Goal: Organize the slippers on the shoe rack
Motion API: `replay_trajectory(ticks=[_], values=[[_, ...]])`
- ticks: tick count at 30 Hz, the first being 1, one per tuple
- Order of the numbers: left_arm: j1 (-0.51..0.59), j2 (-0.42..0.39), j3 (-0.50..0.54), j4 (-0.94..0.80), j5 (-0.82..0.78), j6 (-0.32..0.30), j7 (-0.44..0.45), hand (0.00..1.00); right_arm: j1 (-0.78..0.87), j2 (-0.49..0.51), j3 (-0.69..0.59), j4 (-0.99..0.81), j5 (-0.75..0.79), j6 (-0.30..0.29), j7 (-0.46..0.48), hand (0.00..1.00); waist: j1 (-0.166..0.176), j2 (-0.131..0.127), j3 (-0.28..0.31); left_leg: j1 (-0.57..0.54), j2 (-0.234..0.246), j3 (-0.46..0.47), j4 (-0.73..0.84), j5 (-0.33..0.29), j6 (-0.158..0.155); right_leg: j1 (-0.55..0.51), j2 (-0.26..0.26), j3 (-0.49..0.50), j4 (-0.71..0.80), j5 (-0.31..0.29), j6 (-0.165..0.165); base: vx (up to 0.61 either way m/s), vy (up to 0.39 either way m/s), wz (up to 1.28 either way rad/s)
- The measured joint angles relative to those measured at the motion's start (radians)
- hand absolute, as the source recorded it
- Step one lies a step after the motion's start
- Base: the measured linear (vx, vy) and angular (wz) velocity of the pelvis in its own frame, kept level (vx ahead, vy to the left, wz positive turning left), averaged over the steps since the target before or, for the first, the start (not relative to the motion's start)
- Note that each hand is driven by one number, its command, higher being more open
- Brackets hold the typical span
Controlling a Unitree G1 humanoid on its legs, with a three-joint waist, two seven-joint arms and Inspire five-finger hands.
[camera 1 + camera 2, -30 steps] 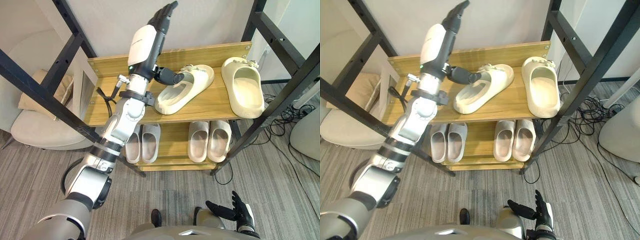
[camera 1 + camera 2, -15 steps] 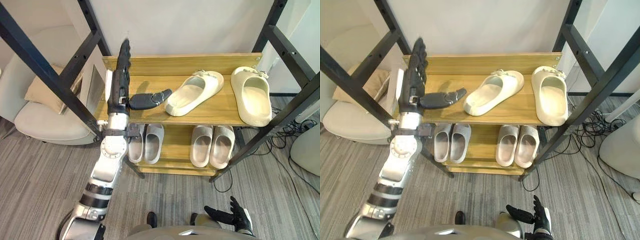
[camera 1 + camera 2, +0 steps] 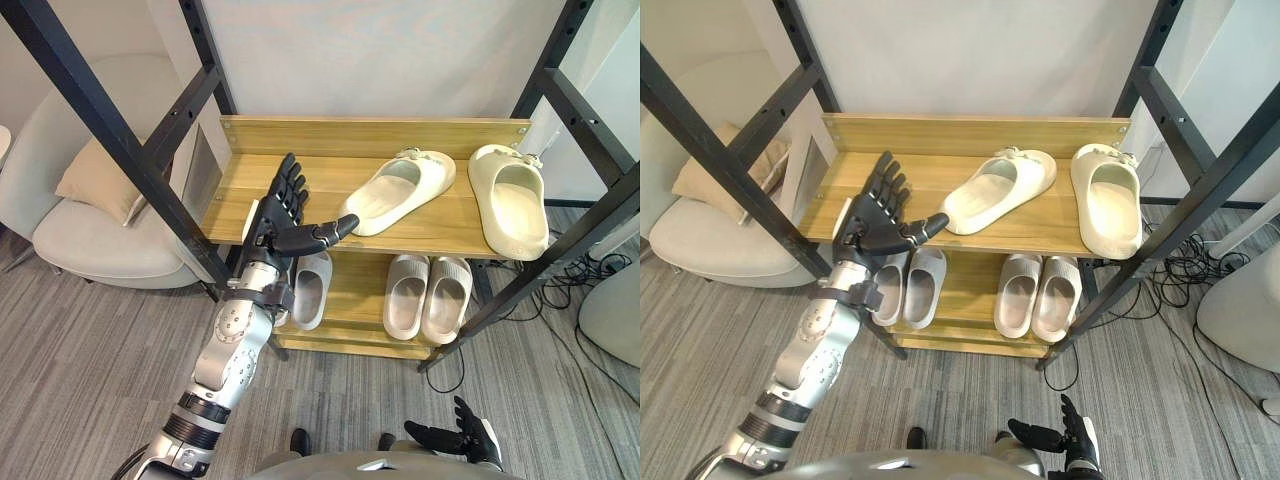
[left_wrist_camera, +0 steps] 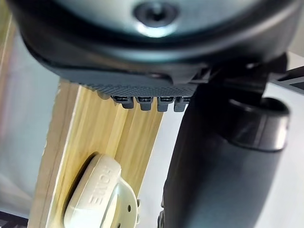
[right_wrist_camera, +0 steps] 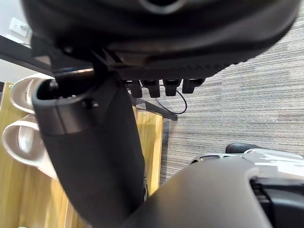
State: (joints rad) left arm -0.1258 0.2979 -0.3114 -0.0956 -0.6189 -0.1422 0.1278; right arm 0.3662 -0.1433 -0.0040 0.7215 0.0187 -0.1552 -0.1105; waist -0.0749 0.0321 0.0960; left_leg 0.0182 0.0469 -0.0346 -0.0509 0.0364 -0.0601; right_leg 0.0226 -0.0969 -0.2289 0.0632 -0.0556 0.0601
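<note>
- My left hand (image 3: 275, 225) is up in front of the shoe rack (image 3: 340, 165), fingers straight and fanned out, thumb stuck out sideways, holding nothing.
- The tilted cream slipper (image 3: 398, 192) lies on the top shelf just off the thumb tip. Its heel is the near end, and I can't tell from here whether thumb and heel are touching.
- Its mate, the straight cream slipper (image 3: 508, 200), sits further out past that one, toe to the wall, squared up nicely.
- So the job in hand, as I read it, is turning the crooked one to match its partner.
- To do that well I'd come in low at the heel with flat fingers and swing the heel away from the hand, letting the toe pivot (a soft foam slipper should slide easily on bare wood).
- Go gently: shove too hard and it either bumps its mate or skates off the front edge.
- I'd finish with the two soles parallel and just beside each other.
- Below the hand, two pairs of grey slippers (image 3: 427, 295) are lined up on the lower shelf, the nearer pair partly behind my forearm.
- A black frame post (image 3: 120, 140) slants across on the outer side of the arm, so little elbow room there.
- Beyond it, an armchair (image 3: 70, 250) with a cushion (image 3: 95, 170), well clear.
- Cables (image 3: 590, 250) trail on the floor on the far side.
- My right hand (image 3: 455, 438) hangs low with loose fingers, idle.
</note>
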Motion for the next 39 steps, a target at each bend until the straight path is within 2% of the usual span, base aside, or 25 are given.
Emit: replay_trajectory(ticks=[5,16,20,39], values=[[-0.022,0.033,-0.059,0.001,-0.050,-0.001,-0.004,1.00,-0.002,-0.016,0.028,0.008,0.000,0.001,-0.002,1.00,-0.001,0.003,-0.008,-0.001,0.000,-0.004,-0.005,0.000,0.000,0.020,0.009,-0.011,-0.041,0.018,0.000,0.00,0.002,0.05],[-0.175,0.006,-0.230,0.095,-0.064,0.004,-0.005,1.00,-0.013,-0.026,0.047,0.020,0.001,0.004,-0.004,1.00,-0.024,0.003,-0.009,0.012,-0.001,-0.002,-0.019,0.000,0.000,0.049,0.017,-0.011,-0.095,0.041,0.000,0.00,0.000,0.00],[-0.207,-0.021,-0.250,0.125,-0.088,0.003,0.009,1.00,-0.020,-0.030,0.058,0.021,0.003,0.007,-0.005,1.00,-0.035,0.002,-0.009,0.014,-0.001,0.000,-0.021,0.000,0.000,0.051,0.017,-0.011,-0.098,0.043,0.001,0.00,0.000,0.00],[-0.279,-0.031,-0.313,0.160,-0.167,-0.006,0.072,1.00,-0.025,-0.031,0.070,0.020,0.003,0.023,-0.012,1.00,-0.026,-0.011,-0.001,0.021,-0.006,0.019,-0.024,0.000,0.001,0.063,0.007,0.009,-0.129,0.068,0.008,0.00,0.004,-0.01]])
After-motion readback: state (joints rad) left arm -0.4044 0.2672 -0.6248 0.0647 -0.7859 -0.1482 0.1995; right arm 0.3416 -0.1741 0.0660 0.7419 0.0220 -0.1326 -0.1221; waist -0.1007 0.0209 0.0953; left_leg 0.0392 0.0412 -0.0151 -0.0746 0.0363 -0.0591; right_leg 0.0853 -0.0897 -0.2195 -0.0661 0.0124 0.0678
